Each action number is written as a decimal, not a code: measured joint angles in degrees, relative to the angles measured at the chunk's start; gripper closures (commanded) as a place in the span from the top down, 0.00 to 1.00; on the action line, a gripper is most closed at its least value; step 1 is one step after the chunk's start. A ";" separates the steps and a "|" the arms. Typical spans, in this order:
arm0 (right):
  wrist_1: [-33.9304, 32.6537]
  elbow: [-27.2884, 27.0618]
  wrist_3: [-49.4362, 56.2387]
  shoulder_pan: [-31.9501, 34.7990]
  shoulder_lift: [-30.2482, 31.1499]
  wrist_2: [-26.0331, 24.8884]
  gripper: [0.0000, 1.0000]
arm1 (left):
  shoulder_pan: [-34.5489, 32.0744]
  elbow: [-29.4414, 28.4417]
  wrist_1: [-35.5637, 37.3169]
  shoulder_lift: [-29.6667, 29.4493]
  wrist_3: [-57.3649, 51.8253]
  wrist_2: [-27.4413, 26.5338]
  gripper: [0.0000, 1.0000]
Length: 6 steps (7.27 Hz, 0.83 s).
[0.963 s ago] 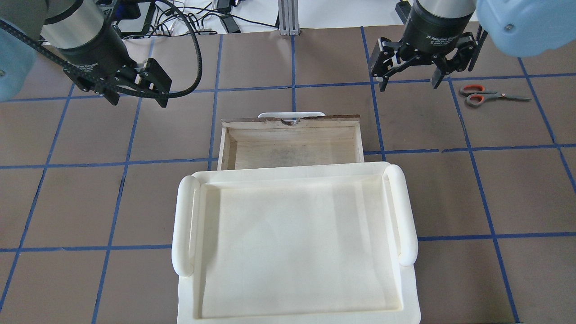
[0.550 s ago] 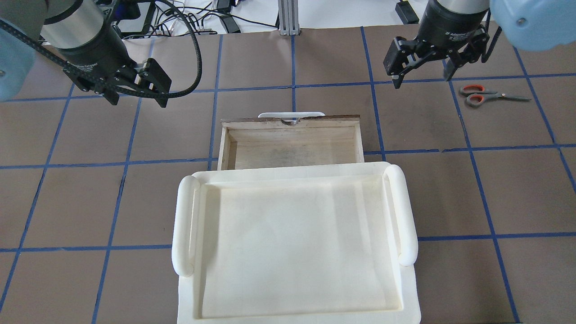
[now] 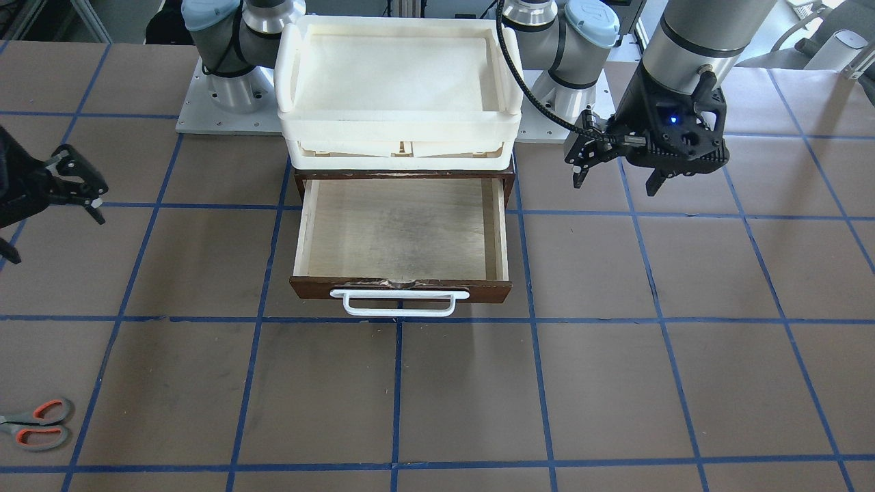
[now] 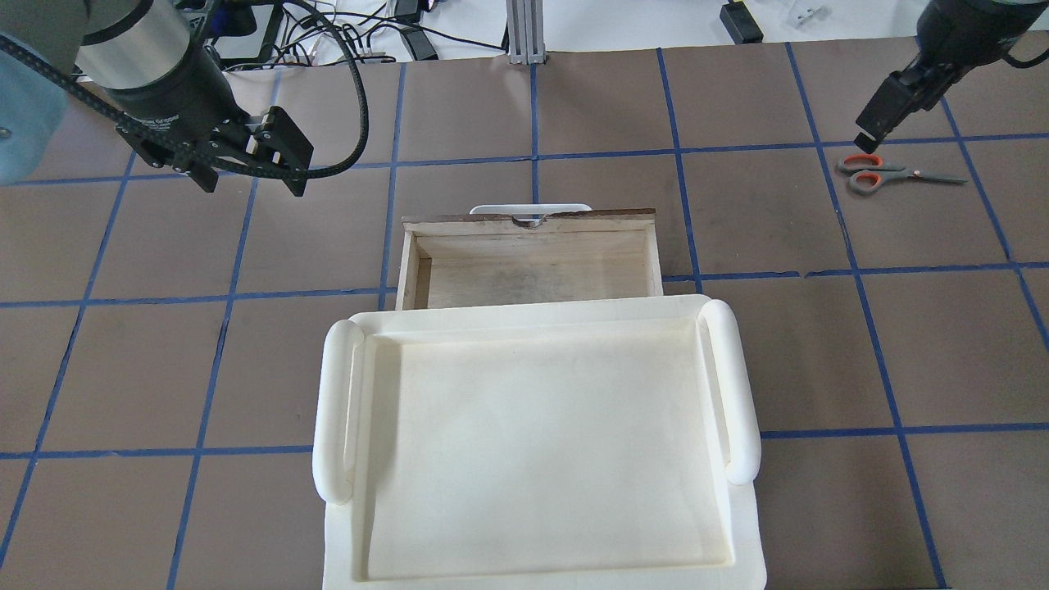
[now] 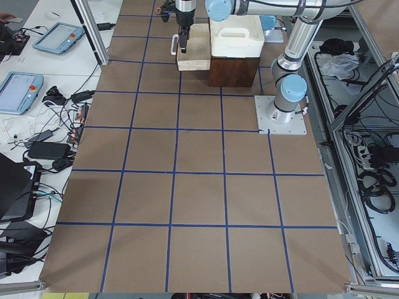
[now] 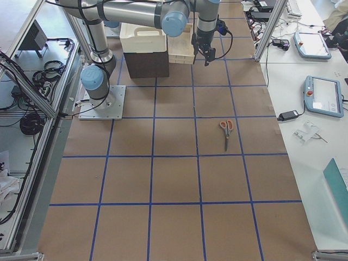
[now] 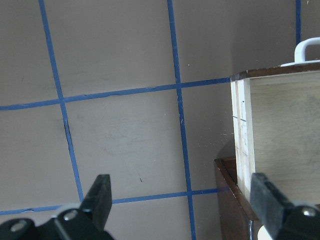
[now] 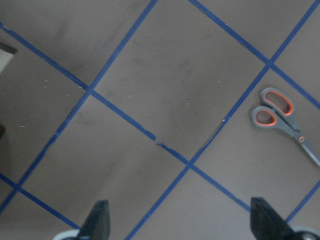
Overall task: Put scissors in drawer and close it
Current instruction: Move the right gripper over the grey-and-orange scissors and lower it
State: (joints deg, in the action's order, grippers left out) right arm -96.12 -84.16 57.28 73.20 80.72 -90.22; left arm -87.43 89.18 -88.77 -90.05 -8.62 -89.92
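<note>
The scissors [image 4: 893, 174], grey handles lined orange, lie flat on the brown table at the far right; they also show in the front view [image 3: 34, 424] and the right wrist view [image 8: 280, 114]. The drawer [image 4: 533, 270] stands pulled open and empty, with its white handle [image 3: 400, 303] on the front. My right gripper [image 8: 182, 227] is open and empty, above the table just left of the scissors; one finger [image 4: 878, 111] shows overhead. My left gripper [image 4: 250, 184] is open and empty, left of the drawer.
A white plastic tray [image 4: 338, 410] sits on top of the dark-brown cabinet [image 3: 403, 176] that the drawer slides into. Blue tape lines grid the table. Cables and a metal post [image 4: 524, 33] lie beyond the far edge.
My right gripper has moved to the right and further out, from near the middle-right of the table to beside the scissors. The left arm, drawer and scissors have not moved.
</note>
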 measured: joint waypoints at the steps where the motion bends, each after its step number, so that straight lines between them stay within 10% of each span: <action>1: -4.38 -0.02 9.78 -2.56 -2.90 0.02 1.00 | -0.01 0.07 0.00 0.04 0.08 0.00 1.00; 6: -25.54 2.20 39.67 -8.39 -22.05 0.85 1.00 | 0.03 0.12 0.16 0.17 -0.10 -0.08 1.00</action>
State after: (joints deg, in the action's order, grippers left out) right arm -121.66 -81.96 96.95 64.80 58.67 -89.37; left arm -87.40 89.30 -88.61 -89.88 -8.73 -90.00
